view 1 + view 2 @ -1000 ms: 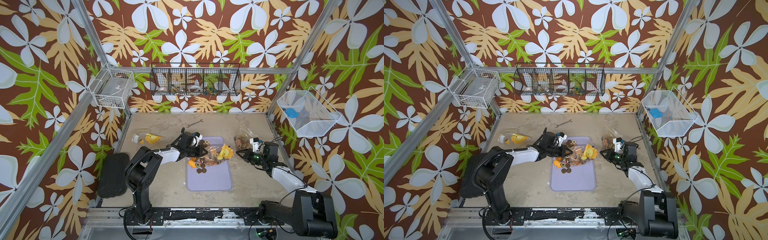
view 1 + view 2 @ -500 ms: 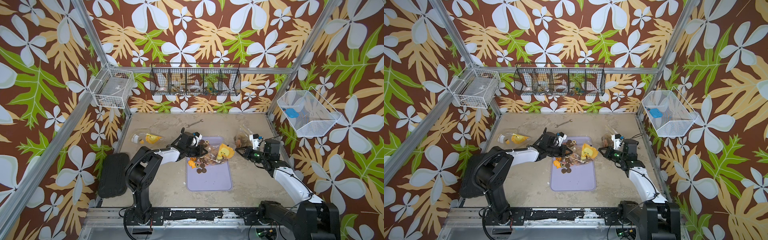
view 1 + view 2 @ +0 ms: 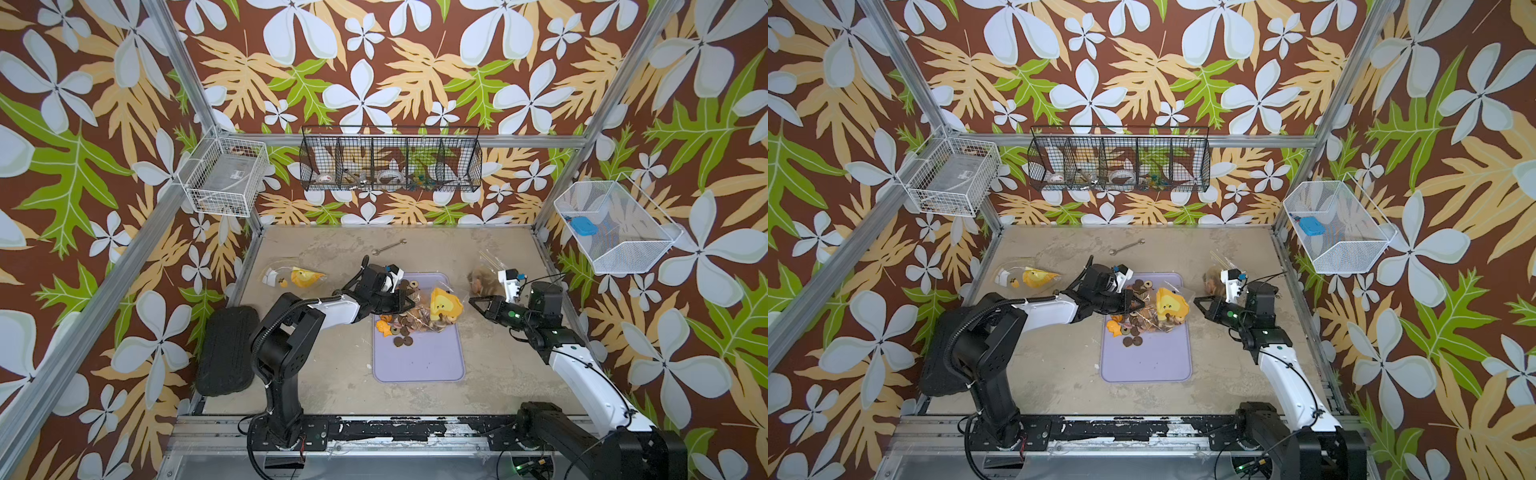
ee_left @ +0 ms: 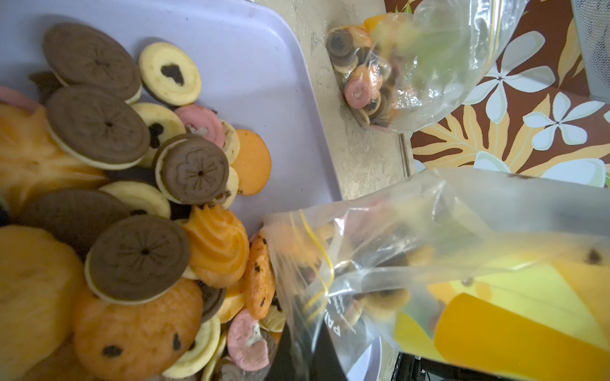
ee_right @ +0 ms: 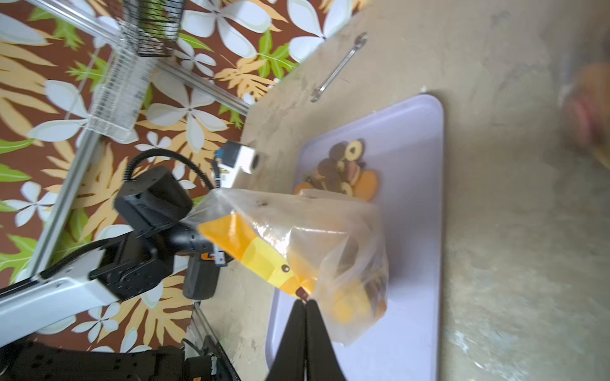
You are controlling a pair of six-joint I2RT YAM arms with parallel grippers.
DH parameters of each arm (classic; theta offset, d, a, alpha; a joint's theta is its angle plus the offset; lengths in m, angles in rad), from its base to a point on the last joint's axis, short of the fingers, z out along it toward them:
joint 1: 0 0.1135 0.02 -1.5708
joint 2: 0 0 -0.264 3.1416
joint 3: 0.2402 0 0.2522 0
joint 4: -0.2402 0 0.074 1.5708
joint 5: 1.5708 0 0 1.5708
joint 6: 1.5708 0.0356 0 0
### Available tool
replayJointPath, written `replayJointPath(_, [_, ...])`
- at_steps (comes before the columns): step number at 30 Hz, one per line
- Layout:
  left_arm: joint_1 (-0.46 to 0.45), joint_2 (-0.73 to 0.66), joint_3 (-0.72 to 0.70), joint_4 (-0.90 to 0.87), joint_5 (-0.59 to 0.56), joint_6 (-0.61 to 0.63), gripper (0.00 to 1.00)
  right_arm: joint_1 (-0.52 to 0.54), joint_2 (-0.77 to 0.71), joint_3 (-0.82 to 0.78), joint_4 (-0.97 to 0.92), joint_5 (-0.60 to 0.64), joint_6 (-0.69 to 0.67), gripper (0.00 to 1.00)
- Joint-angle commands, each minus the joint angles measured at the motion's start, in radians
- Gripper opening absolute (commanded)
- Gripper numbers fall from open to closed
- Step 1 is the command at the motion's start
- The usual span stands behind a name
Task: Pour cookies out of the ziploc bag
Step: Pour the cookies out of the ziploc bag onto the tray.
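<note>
The left claw (image 3: pixel 409 300) is clamped shut on one end of the clear ziploc bag (image 3: pixel 446 306) and holds it over the far part of the purple tray (image 3: pixel 419 361). In the left wrist view the bag's rim, with its thin yellow strip, lies right against the spilled heap. A yellow and orange card shows through the plastic.

The right claw (image 3: pixel 473 301) has its fingers (image 5: pixel 298 330) pressed together and most likely pinches the thin plastic of the bag. Its tip sits at the right side of the bag.

The cookies (image 3: pixel 401 330) are piled on the far left part of the tray, next to the left claw. They include dark brown sandwich rounds, pale ones with dark centres, pink swirls and orange ones. Two dark ones lie a little apart on the near side of the heap. More cookies sit inside the bag, bunched at its low end on the tray. The near half of the tray is bare.

The tray lies flat on the counter (image 3: pixel 332 257). A second bag of cookies (image 3: pixel 480 279) rests on the counter just beyond the right claw. A third bag (image 3: pixel 291 276) with a yellow card lies at the left, well apart from the tray. A wrench (image 3: pixel 388 246) lies farther back.
</note>
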Motion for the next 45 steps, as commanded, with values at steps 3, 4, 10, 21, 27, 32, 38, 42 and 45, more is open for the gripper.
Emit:
replayJointPath(3, [0.002, -0.013, -0.006, 0.010, -0.007, 0.002, 0.00, 0.003, 0.060, -0.031, -0.041, 0.026, -0.018, 0.00])
replayJointPath(4, [0.002, -0.016, -0.005, 0.010, -0.007, 0.005, 0.00, 0.005, 0.050, -0.024, -0.043, 0.024, -0.020, 0.00])
replayJointPath(10, [0.002, -0.029, 0.000, 0.009, -0.007, 0.004, 0.00, 0.014, -0.043, -0.015, 0.101, -0.099, 0.045, 0.00])
replayJointPath(21, [0.003, 0.007, 0.036, -0.003, 0.010, 0.012, 0.00, 0.026, -0.023, 0.001, 0.011, 0.003, 0.007, 0.00])
replayJointPath(27, [0.001, -0.041, 0.032, -0.007, 0.041, 0.014, 0.39, 0.026, -0.001, 0.006, 0.010, -0.005, -0.001, 0.00])
replayJointPath(32, [0.001, -0.183, -0.027, -0.009, -0.020, 0.012, 0.99, 0.026, 0.002, -0.019, 0.033, -0.014, 0.010, 0.00])
replayJointPath(38, [-0.069, -0.306, -0.060, -0.003, -0.029, 0.006, 1.00, 0.026, 0.003, -0.012, 0.035, -0.022, 0.012, 0.00])
replayJointPath(42, [-0.157, -0.308, -0.055, -0.013, -0.125, -0.005, 0.97, 0.026, 0.002, -0.012, 0.052, -0.034, 0.031, 0.00])
replayJointPath(45, [-0.198, -0.272, -0.036, -0.027, -0.196, 0.002, 0.92, 0.027, 0.003, -0.010, 0.058, -0.048, 0.048, 0.00])
